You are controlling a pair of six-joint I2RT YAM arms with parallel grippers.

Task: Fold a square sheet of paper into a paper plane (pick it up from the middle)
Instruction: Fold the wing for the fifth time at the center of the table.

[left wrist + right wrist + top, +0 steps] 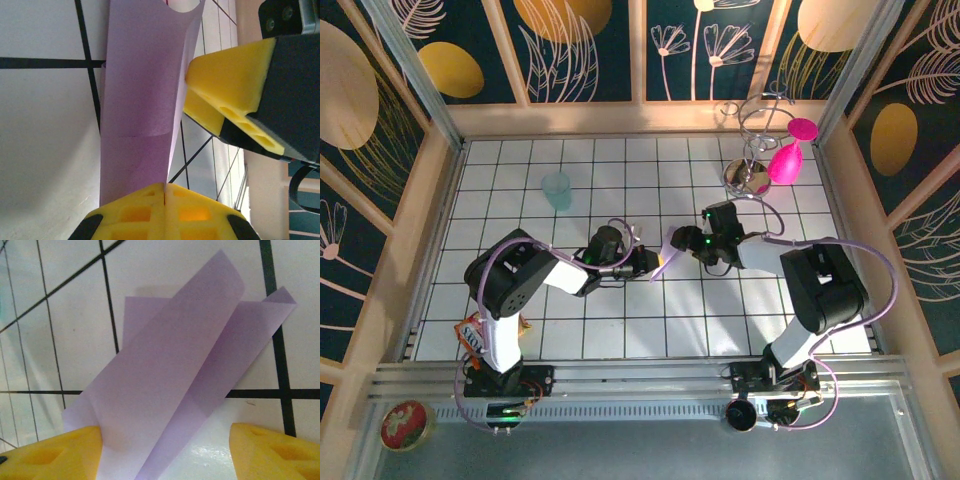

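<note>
— Lilac, thin and plain: where is the square sheet of paper (671,241)?

— Right between the two sets of jaws, about mid-table. The left jaws are pressed together on one end of it. In the left wrist view their yellow pads (145,215) meet with no gap, and the sheet (140,100) rises straight from the seam.

— And the right jaws?

— Spread wide, gripping nothing. In the right wrist view one yellow finger (55,452) touches the side of the paper (180,375). The other finger (275,450) stands well apart from it, with bare tile between. From the left wrist, one right finger (230,90) lies against the sheet's long edge.

— Is the sheet flat?

— No. It is doubled over in long overlapping layers, its far end curls, and a faint crease runs across it.

— What lies beyond the jaws?

— The white tiled table (620,320). A teal cup (557,189) stands well beyond the left jaws. A pink bulb (785,160) sits beside a wire stand (752,125), beyond the right jaws.
</note>
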